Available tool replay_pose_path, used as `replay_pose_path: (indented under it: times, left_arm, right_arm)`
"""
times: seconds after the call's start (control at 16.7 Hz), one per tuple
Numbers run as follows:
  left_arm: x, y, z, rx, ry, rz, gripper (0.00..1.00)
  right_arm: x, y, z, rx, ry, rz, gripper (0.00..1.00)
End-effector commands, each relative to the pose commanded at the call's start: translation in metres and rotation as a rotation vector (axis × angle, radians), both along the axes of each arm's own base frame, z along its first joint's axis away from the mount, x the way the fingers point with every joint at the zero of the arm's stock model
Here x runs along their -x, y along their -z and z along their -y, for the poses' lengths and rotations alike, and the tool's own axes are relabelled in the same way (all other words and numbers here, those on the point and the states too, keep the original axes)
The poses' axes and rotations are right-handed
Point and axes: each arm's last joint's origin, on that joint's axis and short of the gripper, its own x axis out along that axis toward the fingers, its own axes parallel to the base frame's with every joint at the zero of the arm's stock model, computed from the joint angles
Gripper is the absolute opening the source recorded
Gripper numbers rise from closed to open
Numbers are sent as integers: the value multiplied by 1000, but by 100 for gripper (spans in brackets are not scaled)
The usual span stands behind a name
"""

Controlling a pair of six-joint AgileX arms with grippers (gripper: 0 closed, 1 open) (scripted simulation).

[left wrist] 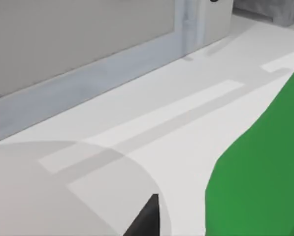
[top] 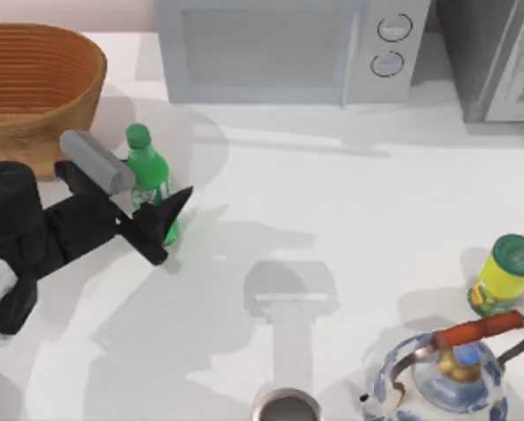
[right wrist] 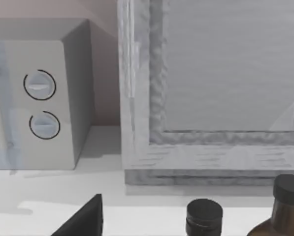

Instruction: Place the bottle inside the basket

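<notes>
While your left tool [top: 161, 224] is open at the slim translucent green bottle [top: 147, 171], ribbed wicker basket [top: 33, 79] upper left, right tool's [right wrist: 82, 219] opening unclear.

Overhead down on table [top: 349, 202] — both wrist views low, facing microwave [top: 283, 48].

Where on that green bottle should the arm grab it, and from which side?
Probably at the labelled middle of the bottle, coming in sideways from the table's left. It stands upright and slim, so its round body suits a two-finger pinch, while the narrow cap end gives less to hold. The left tool is already at that height beside it, near the basket.
</notes>
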Motion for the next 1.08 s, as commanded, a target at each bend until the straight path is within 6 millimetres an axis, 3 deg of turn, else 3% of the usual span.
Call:
replay_pose_path:
  times: [0.36,0.96,1.08]
  left_arm:
    - [0,0,0,0,0,0,2]
    - [0,0,0,-1,0,1,0]
    - [-4,-10,6,0,13,20,0]
  right_arm:
    - [0,0,0,0,0,0,100]
    - [0,0,0,0,0,0,100]
    - [0,0,0,0,0,0,100]
